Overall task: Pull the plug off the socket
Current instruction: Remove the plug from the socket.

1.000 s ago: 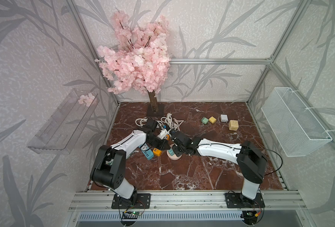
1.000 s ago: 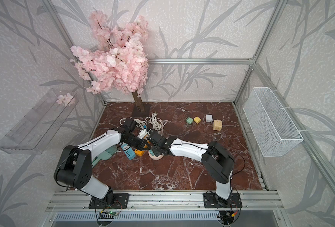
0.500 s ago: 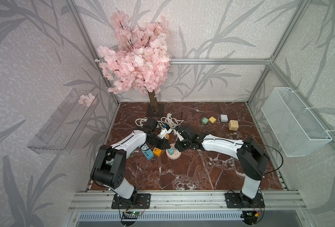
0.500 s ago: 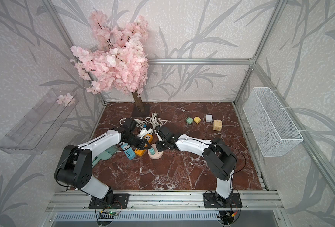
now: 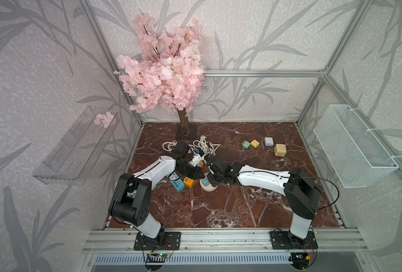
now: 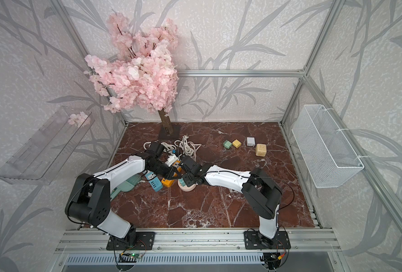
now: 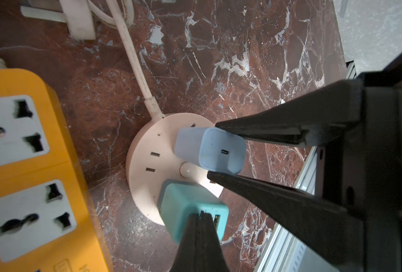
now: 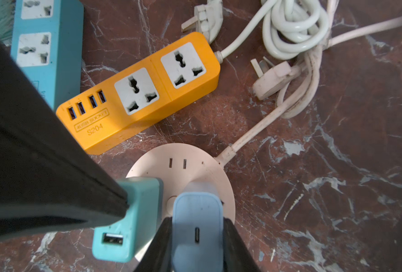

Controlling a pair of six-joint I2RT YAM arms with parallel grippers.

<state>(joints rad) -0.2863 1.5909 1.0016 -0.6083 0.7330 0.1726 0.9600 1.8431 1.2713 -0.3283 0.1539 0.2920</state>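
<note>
The pull itself is judged to be the step in hand. The pale blue plug [image 8: 195,202] is clamped between the fingers of the right hand [image 8: 196,226]. It appears to be seated in the round socket [image 7: 148,150], which lies on the table [image 8: 336,176]. The left hand [image 7: 201,214] is clenched on nothing. Its tips are pressed onto the teal plug [image 7: 183,200], just beside the right hand, and the socket is judged to be held down in that way.

A straight lift along the prongs is called for next, with a downward press on the base so that the light socket is not carried up with the plug. A tilted pull could bind the prongs.

In the left wrist view the flank of the blue plug and its foot on the socket face are shown, so seating can be judged there. In the right wrist view only the port end of that plug is seen. Both fingers flanking it are shown there, however, and the orange power strip [image 8: 148,94] beyond the hand is seen whole. In both top views the grip is hidden beneath the two hands.
</note>
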